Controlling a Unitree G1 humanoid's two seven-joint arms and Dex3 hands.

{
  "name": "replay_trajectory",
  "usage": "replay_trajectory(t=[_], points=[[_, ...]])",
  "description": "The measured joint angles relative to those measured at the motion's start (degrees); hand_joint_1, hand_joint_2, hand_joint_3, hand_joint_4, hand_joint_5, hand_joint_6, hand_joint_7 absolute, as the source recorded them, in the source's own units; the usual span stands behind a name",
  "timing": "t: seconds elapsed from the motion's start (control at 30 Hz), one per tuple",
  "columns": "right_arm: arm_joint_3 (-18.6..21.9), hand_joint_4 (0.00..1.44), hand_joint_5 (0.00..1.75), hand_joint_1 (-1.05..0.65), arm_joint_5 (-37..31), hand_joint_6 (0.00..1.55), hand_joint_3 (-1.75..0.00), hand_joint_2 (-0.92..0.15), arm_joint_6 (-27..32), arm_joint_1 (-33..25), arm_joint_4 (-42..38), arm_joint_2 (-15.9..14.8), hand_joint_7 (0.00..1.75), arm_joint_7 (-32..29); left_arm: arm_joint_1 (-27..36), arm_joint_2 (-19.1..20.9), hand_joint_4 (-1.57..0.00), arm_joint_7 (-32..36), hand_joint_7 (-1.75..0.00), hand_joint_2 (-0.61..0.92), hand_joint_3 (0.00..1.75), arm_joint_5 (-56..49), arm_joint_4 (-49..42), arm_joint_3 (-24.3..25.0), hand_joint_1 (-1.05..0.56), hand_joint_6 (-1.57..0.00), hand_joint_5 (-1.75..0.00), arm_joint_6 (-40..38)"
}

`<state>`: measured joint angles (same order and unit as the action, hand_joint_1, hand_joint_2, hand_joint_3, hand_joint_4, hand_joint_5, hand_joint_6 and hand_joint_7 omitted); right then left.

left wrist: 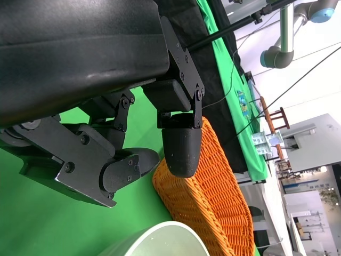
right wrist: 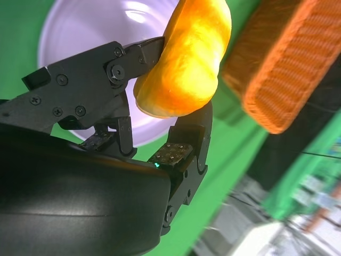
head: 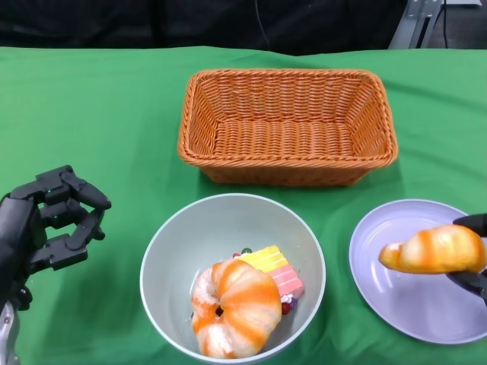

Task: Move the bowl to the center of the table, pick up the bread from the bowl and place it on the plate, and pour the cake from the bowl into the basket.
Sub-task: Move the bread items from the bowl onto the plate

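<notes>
Right robot hand (right wrist: 160, 114) pinching bread (right wrist: 186, 58) over plate (head: 426, 304), grip clear only from wrist; left robot hand (head: 53, 220) nearly shut, empty

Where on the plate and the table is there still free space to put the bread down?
The plate is bare under the bread that the right hand holds. Green cloth lies free between the left hand and the bowl, and left of the basket. The bowl is crowded: a donut-shaped bread and cake fill its bottom.
</notes>
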<state>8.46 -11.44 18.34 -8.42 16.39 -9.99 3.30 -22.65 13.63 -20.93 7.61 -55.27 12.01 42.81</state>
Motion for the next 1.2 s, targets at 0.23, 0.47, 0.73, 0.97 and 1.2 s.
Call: replay_trajectory(t=[0.23,0.47,0.73,0.97,1.2], points=[[0.29,0.71,1.33,-0.13,2.15,0.75,-0.14,-0.92,6.66,3.55,-4.65,-1.83,0.79,2.55,0.28,0.22,-0.78,-0.01,-1.22,0.65,0.84,-0.02,0.00,0.00,-0.01,-0.79,-1.53,-0.01],[1.68,0.72,1.54,-0.10,4.20,0.79,-0.12,-0.92,15.89,9.51,-9.37,-3.11,0.91,3.56,0.39,0.42,-0.78,0.02,-1.23,0.63,0.85,-0.33,0.01,-0.12,-0.01,-0.79,-1.54,0.07],[1.80,0.75,1.64,-0.11,5.85,0.68,-0.11,-0.92,20.02,13.30,-12.88,-3.72,1.24,3.79,0.45,0.51,-0.77,0.09,-1.22,0.63,0.85,-0.67,0.00,-0.31,-0.03,-0.78,-1.52,0.39],[1.08,0.73,1.69,-0.14,6.13,0.52,-0.11,-0.92,24.09,16.66,-15.24,-4.70,1.32,4.10,0.48,0.68,-0.76,0.66,-1.23,0.63,0.83,-1.59,-0.10,-0.55,-0.02,-0.78,-1.51,0.94],[-0.87,0.74,1.63,-0.11,6.12,0.69,-0.11,-0.92,26.96,18.91,-15.94,-6.15,0.71,4.71,0.48,0.79,-0.76,1.27,-1.22,0.63,0.83,-2.43,-0.37,-0.61,-0.03,-0.79,-1.51,1.22]])
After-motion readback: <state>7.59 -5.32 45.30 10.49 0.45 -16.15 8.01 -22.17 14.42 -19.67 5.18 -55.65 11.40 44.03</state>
